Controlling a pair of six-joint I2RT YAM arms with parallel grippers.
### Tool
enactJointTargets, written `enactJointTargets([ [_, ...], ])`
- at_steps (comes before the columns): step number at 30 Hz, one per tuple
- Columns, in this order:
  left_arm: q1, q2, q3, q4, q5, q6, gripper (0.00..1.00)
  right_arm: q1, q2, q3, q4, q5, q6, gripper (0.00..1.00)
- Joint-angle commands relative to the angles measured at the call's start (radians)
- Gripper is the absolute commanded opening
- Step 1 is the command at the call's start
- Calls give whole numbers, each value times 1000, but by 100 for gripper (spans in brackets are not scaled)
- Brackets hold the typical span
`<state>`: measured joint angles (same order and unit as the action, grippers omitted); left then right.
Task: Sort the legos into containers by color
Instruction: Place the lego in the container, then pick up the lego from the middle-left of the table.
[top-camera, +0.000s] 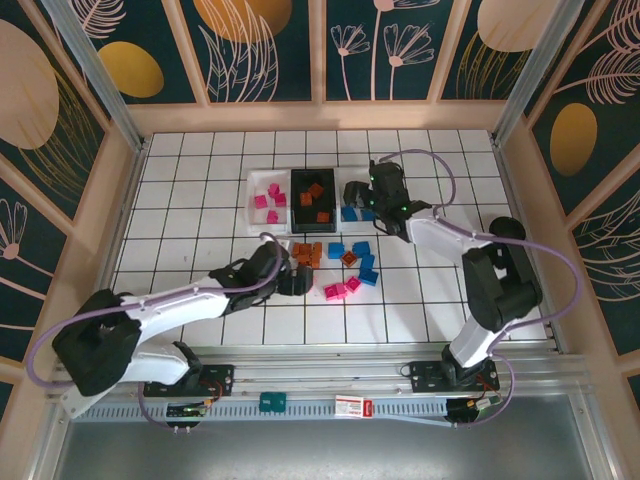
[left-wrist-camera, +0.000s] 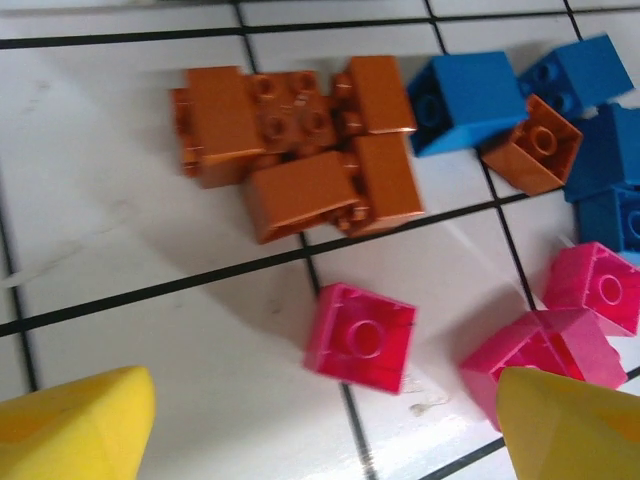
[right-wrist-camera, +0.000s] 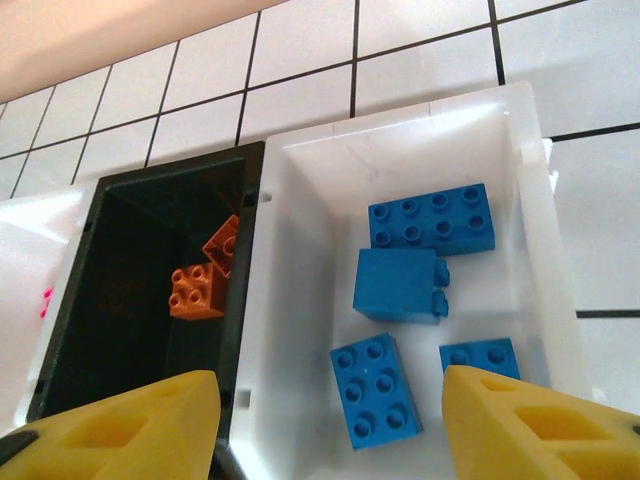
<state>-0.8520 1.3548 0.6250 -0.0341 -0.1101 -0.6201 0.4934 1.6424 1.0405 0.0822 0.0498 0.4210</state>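
Note:
Loose legos lie mid-table: an orange cluster (top-camera: 307, 252), blue ones (top-camera: 362, 260) and pink ones (top-camera: 340, 290). My left gripper (top-camera: 292, 278) hovers low beside them, open. In the left wrist view one pink brick (left-wrist-camera: 360, 337) lies on the tile just ahead of the open left gripper (left-wrist-camera: 325, 430), untouched, and another pink brick (left-wrist-camera: 545, 345) sits by the right finger (left-wrist-camera: 570, 425). My right gripper (top-camera: 358, 196) hangs over the right white container (right-wrist-camera: 300, 300), open. Several blue bricks lie in that container, none between the fingers of the right gripper (right-wrist-camera: 330, 430).
The black container (top-camera: 312, 195) in the middle holds orange bricks (right-wrist-camera: 195, 290). The left white container (top-camera: 262, 195) holds pink bricks. The three stand side by side at the back of the tiled table, which wooden walls enclose.

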Motion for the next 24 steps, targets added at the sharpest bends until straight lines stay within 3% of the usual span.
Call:
enactJointTargets([
  [1,-53,93,69,-5,-76,62,83,19,-64,-68,38,-10,18,61],
  [8,-81,260,152,-40,-199,82,68,28,-176,-190,62,-16,44,61],
  [15,-81,336,179,-27,-188,92,55,33,-274,-270,62,1,57,61],
  [20,-81,318,155,-14,-166,74,39,33,-317,-300,54,14,59,61],
  [24,-81,250,120,-8,-155,50,34,34,-342,-331,60,9,71,61],
])
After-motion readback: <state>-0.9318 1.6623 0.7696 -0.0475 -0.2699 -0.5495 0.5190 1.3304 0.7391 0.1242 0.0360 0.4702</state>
